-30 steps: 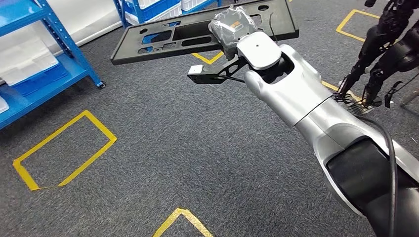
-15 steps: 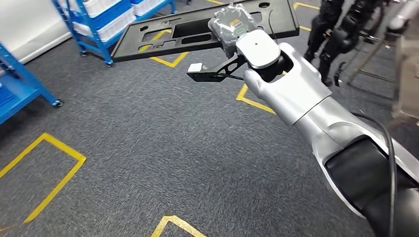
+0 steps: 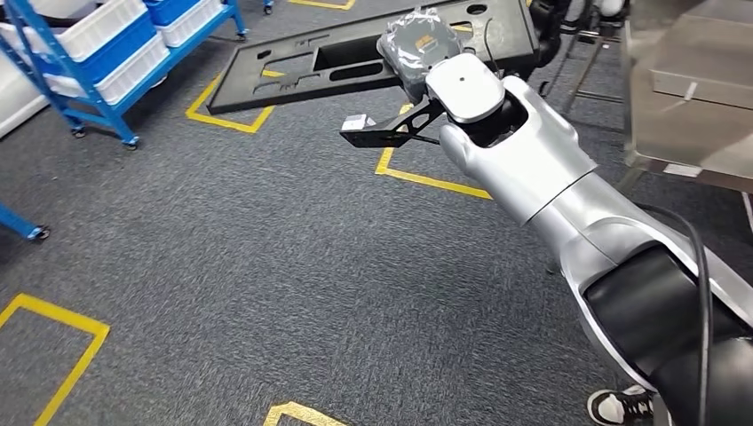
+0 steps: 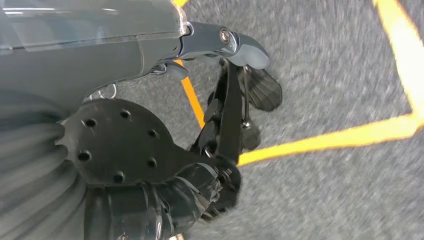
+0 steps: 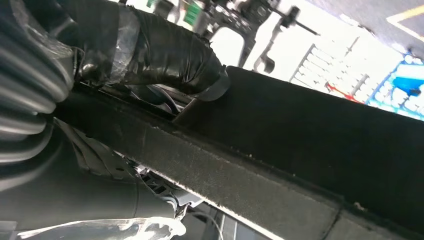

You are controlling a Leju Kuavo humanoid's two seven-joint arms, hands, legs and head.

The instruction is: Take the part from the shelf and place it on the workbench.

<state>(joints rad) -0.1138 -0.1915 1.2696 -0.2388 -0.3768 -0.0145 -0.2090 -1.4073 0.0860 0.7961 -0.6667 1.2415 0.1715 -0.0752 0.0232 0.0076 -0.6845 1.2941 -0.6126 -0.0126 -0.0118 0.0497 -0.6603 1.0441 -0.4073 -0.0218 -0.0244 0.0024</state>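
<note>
Part [image 3: 355, 58], the long flat black panel with its cut-out slots, rides in the air ahead of us, well off the grey carpet [image 3: 266, 266] and roughly level, held out in front of our chest so that it stays away from our legs as we carry it. We grip it near one end with our right hand [image 3: 417, 49], which shows under a crinkled clear wrap with the silver forearm behind it; in the right wrist view the taped dark fingers [image 5: 170, 55] curl over the panel's edge [image 5: 260, 175] and clamp the thick slab, which is why so long a piece can hang out sideways from one grasp. That off-centre hold probably leaves the far end free to sag or swing, so we judge a slow, level carry the safest. Our left hand [image 4: 220, 150] hangs low over the carpet and a yellow tape line [image 4: 325, 140]; its dark fingers look drawn in narrow with nothing between them. The blue shelf [image 3: 98, 62] with its white bins stands well off to the left, while a grey metal workbench [image 3: 693, 89] sits near on the right, so we judge the pick finished and the placing not yet done.
</note>
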